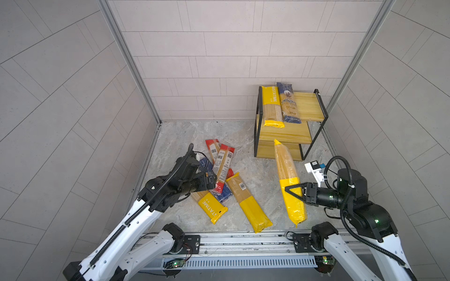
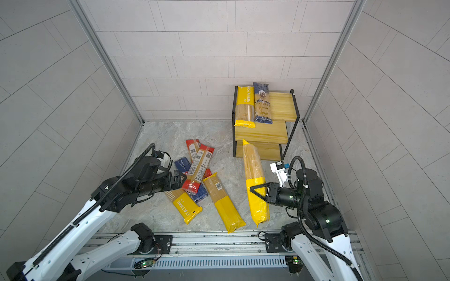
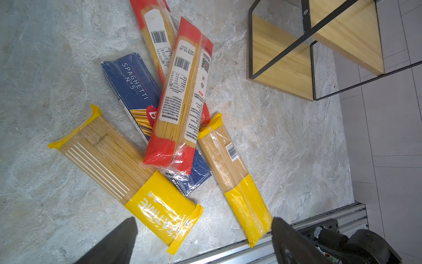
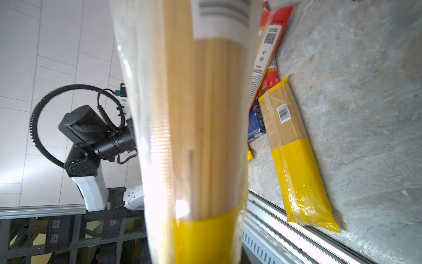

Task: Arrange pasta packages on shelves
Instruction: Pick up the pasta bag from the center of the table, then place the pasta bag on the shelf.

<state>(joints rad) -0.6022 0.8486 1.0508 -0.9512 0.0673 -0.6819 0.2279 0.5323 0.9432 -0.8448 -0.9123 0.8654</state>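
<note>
spaghetti pack (image 1: 288, 180) sat pinched at its yellow band in my right fingers (image 1: 295, 185), lifted, far end pointing at the shelves (image 1: 285, 132), i judged for sliding it in. my left fingers (image 3: 123, 242) stood spread over the pile (image 1: 222, 165) on the worktop (image 1: 258, 170), empty.

The three-tier wooden rack (image 1: 285, 132) stands back right on the tabletop (image 1: 258, 175). On its top board a yellow pack (image 1: 272, 107) and a blue pack (image 1: 288, 103) lie side by side, front ends overhanging. A held pack (image 1: 287, 170), yellow-ended, tilts in the right tool (image 1: 293, 192). Left, a red pack (image 1: 222, 165) crosses a second red pack (image 1: 211, 148) and a navy pack (image 3: 134, 84), flanked by a PASTATIME pack (image 1: 211, 206) and a barcode pack (image 1: 248, 202), both yellow.
</note>
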